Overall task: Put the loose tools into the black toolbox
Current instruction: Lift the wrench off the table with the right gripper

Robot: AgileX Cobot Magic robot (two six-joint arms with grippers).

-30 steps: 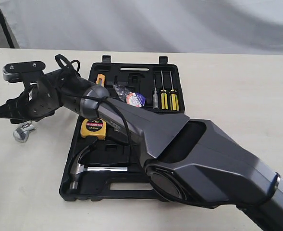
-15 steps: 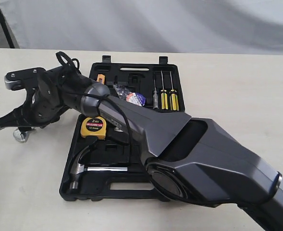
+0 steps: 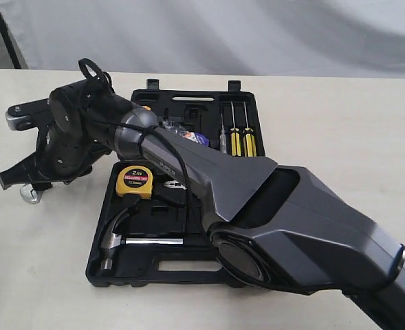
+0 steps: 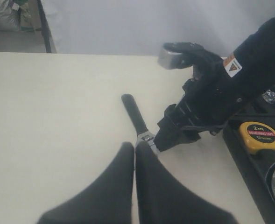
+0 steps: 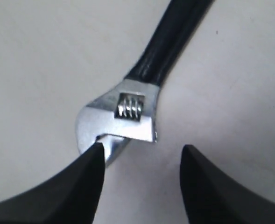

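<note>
The silver adjustable wrench [image 5: 121, 119] with its black handle [image 5: 174, 42] lies on the table left of the black toolbox [image 3: 188, 265]. My right gripper [image 3: 8, 148] reaches across and hangs open just over the wrench head [image 3: 30, 194]; one fingertip [image 5: 93, 158] overlaps the jaw end, the other stands apart. The claw hammer [image 3: 116, 237] lies in the toolbox's near half. The tape roll [image 3: 196, 139] lies in the far half, mostly hidden by the arm. My left gripper [image 4: 135, 150] is shut and empty, well above the table.
A yellow tape measure [image 3: 135, 180] sits in the toolbox, and screwdrivers [image 3: 235, 141] lie in the far half. The right arm's big dark link [image 3: 285, 220] spans the case diagonally. A white backdrop stands behind the table.
The right gripper has shifted sideways and rotated over the wrench, which is now mostly covered in the exterior view. The arm also hides more of the tape roll.
</note>
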